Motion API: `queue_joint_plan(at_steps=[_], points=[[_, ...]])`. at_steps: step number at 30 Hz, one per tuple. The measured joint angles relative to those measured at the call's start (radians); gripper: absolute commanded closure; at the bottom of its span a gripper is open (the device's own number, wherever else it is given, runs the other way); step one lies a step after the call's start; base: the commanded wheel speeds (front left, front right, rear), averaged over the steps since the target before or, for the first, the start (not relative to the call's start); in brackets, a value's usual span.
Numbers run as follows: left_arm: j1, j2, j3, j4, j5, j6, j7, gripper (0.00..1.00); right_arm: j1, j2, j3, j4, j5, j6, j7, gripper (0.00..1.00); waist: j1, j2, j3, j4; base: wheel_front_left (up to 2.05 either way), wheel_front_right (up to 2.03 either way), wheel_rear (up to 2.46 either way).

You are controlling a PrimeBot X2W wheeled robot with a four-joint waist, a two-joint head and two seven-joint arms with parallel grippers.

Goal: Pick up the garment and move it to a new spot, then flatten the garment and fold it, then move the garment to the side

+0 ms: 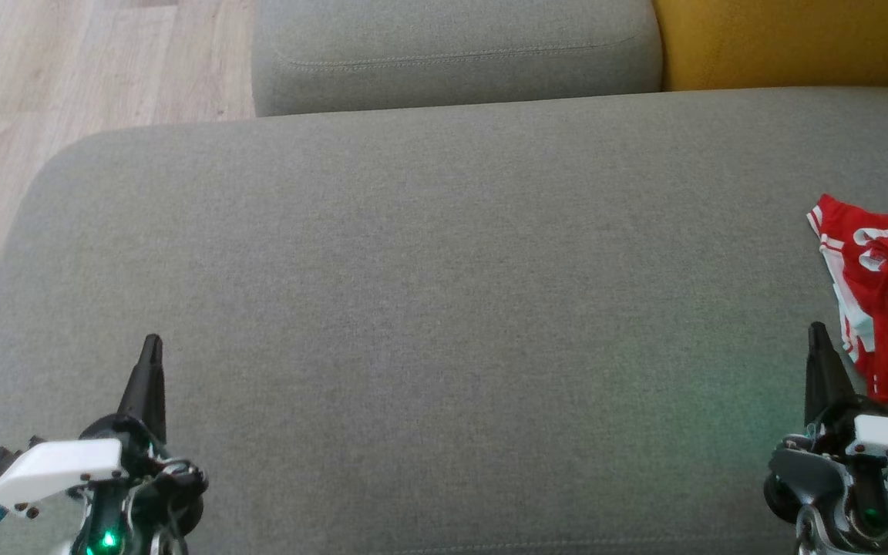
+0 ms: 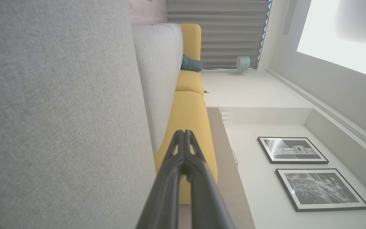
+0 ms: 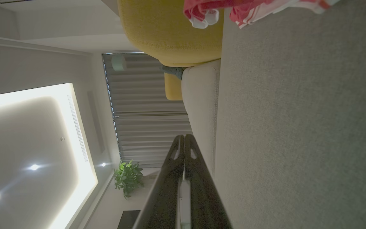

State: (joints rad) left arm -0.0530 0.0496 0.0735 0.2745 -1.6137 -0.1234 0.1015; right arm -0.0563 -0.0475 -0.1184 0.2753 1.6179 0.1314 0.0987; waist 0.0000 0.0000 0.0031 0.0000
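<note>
The garment (image 1: 887, 308) – red with white stripes – is seen folded at the far right of the broad grey seat cushion (image 1: 444, 270), running out of the head view at its right edge. In the right wrist view a part of it (image 3: 253, 9) is seen lying on the same grey fabric, next to the yellow cushion (image 3: 170, 28).

The left gripper (image 1: 152, 347) is held low at the near left of the cushion, well apart from the garment. Its jaws are pressed fully together and nothing is held between them; this is confirmed in the left wrist view (image 2: 184, 135), where the two dark fingers meet at the tips.

The right gripper (image 1: 819, 339) is placed at the near right, just beside the garment's left edge – whether the cloth is touched cannot be told. Its jaws are likewise closed tight on nothing, as shown in its own wrist view (image 3: 184, 138).

Beyond the seat, a second grey cushion (image 1: 452, 54) is set at the far side, with the yellow cushion (image 1: 783, 38) to its right. A pale wooden floor (image 1: 66, 77) is visible at the far left.
</note>
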Motion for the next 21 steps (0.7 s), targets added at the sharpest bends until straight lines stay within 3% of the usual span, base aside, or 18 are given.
queue_joint_plan(at_steps=[21], points=[[0.0, -0.001, 0.002, 0.0, 0.0, 0.0, 0.002, 1.0, 0.0, 0.0, -0.006, 0.0, 0.0, 0.0, 0.002, 1.0, 0.0, 0.0, 0.0, 0.0, 0.0, 0.0, 0.0]])
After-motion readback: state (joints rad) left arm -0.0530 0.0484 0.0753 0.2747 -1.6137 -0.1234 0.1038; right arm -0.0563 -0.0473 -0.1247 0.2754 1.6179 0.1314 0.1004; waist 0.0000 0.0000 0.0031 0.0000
